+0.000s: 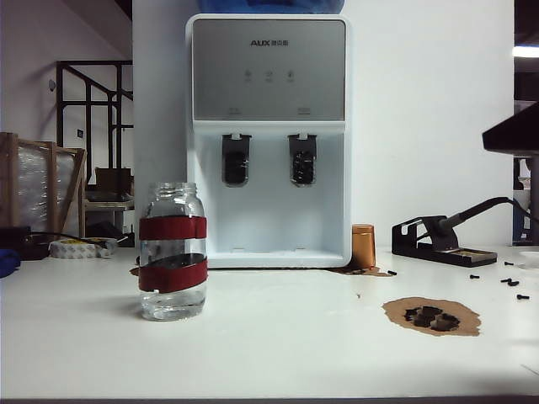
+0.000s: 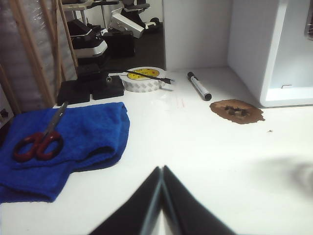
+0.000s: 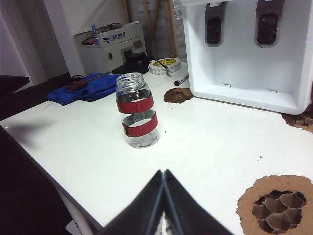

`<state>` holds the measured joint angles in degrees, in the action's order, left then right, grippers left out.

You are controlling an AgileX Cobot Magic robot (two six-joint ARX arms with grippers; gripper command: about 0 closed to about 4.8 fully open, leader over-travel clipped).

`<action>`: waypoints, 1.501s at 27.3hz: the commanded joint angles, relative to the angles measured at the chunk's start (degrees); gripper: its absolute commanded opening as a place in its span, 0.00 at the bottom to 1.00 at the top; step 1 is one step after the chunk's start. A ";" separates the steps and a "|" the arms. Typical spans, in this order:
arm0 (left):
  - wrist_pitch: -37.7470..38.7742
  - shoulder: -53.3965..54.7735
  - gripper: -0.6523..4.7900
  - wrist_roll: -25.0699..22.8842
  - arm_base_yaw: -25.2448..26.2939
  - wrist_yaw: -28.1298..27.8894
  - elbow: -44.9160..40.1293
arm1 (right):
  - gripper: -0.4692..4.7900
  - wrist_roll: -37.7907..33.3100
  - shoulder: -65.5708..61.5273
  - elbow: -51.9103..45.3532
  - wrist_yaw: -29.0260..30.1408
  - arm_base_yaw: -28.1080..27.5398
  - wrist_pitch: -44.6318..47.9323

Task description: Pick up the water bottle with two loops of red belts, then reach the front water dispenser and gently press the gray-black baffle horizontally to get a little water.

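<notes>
The water bottle [image 1: 173, 252], a clear glass jar with two red bands, stands upright on the white table left of the water dispenser [image 1: 268, 139]; it also shows in the right wrist view [image 3: 137, 110]. The gray-black baffle [image 1: 302, 160] hangs under the dispenser's right spout, also seen at the baffle [image 3: 268, 28]. My right gripper [image 3: 163, 172] is shut and empty, low over the table, well away from the bottle. My left gripper [image 2: 161, 168] is shut and empty over bare table, away from the bottle. Only the right gripper shows in the exterior view.
A copper-coloured cylinder [image 1: 363, 246] stands right of the dispenser. A torn brown hole [image 1: 432, 316] marks the table's right part, another [image 2: 236, 110] lies by the dispenser's left. A blue cloth [image 2: 83, 134] with red scissors [image 2: 38, 145], tape roll [image 2: 143, 79], marker [image 2: 199, 86] lie left. A black stand [image 1: 442, 240] sits at back right.
</notes>
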<state>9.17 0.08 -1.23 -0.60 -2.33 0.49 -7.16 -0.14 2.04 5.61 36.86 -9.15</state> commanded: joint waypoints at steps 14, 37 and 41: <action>-0.26 -0.07 0.11 0.20 0.00 -0.02 -0.20 | 0.09 -5.33 0.00 3.15 0.07 -0.13 6.97; -0.26 -0.07 0.11 0.17 0.00 0.00 -0.20 | 0.09 -2.01 -21.51 28.57 9.11 -0.13 11.41; -0.26 -0.07 0.11 0.17 0.00 0.09 -0.20 | 0.09 -2.05 -34.01 36.52 24.02 -0.13 11.61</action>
<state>9.17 0.08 -1.23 -0.64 -2.33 0.49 -9.23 -31.29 37.17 24.47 36.86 2.37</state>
